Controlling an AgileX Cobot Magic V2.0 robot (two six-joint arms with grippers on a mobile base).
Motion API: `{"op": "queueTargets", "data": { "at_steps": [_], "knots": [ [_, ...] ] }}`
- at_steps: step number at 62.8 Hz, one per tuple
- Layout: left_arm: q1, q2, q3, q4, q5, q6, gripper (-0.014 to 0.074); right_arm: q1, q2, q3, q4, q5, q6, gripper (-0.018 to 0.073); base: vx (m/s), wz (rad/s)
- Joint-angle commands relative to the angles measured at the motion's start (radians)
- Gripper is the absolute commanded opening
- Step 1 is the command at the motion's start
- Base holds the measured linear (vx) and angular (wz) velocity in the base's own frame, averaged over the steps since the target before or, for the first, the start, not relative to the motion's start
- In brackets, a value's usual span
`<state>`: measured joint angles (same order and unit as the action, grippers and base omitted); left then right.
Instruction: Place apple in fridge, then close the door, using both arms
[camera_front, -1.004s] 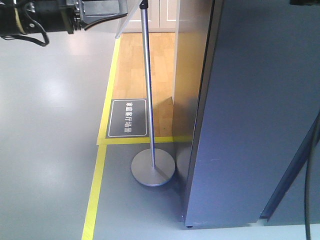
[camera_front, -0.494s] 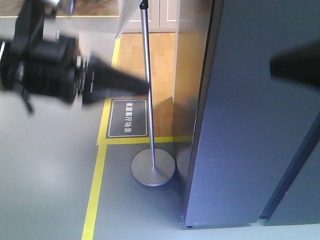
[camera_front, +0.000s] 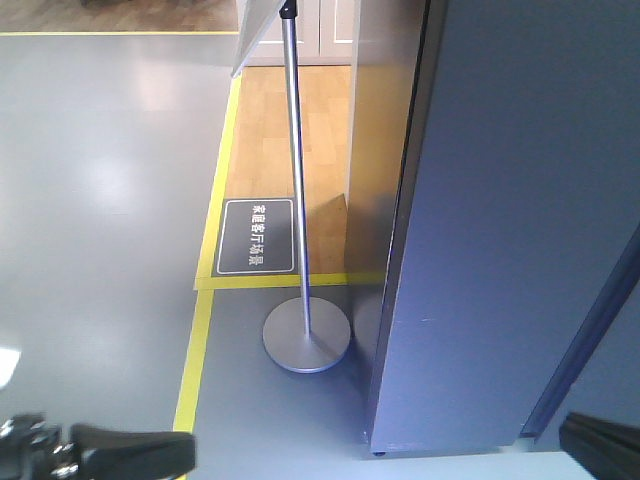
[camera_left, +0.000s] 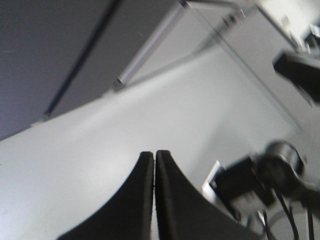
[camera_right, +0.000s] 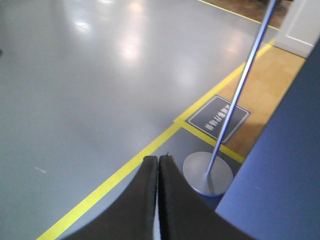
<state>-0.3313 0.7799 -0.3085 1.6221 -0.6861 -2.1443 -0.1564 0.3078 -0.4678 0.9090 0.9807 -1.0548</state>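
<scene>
Both arms hang low beside the fridge (camera_front: 520, 220), left gripper (camera_left: 154, 162) and right gripper (camera_right: 158, 167) each pinched narrow on nothing. The apple shows in none of the 3 views. Risk: a blind swing could clip the sign stand (camera_front: 296, 180).

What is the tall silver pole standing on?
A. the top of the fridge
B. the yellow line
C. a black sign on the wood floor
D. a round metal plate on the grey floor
D: the pole ends in a round metal base on the grey floor, just past the yellow line.
</scene>
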Motion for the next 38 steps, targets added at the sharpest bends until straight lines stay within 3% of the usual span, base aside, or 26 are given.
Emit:
{"op": "queueTargets", "data": {
  "at_steps": [1,12,27,38],
  "knots": [
    [-0.007,-0.056,0.047,-0.179,0.096,-0.008,-0.0008,-0.001,-0.01,0.026,0.045,-0.098,0.011,-0.0005,0.0,0.0],
    [-0.007,-0.07,0.085,-0.328,0.143,-0.008,-0.0008,-0.001,-0.01,0.035,0.053,-0.078,0.011,-0.0003,0.0,0.0],
    [-0.007,-0.07,0.085,-0.344,0.105,-0.008,-0.0008,-0.001,-0.01,0.035,0.072,-0.07,0.011,-0.0003,0.0,0.0],
    [-0.007,-0.07,0.085,-0.4,-0.045,-0.008,-0.0008,-0.001,-0.01,0.035,0.072,-0.07,0.011,-0.0003,0.0,0.0]
  ]
}}
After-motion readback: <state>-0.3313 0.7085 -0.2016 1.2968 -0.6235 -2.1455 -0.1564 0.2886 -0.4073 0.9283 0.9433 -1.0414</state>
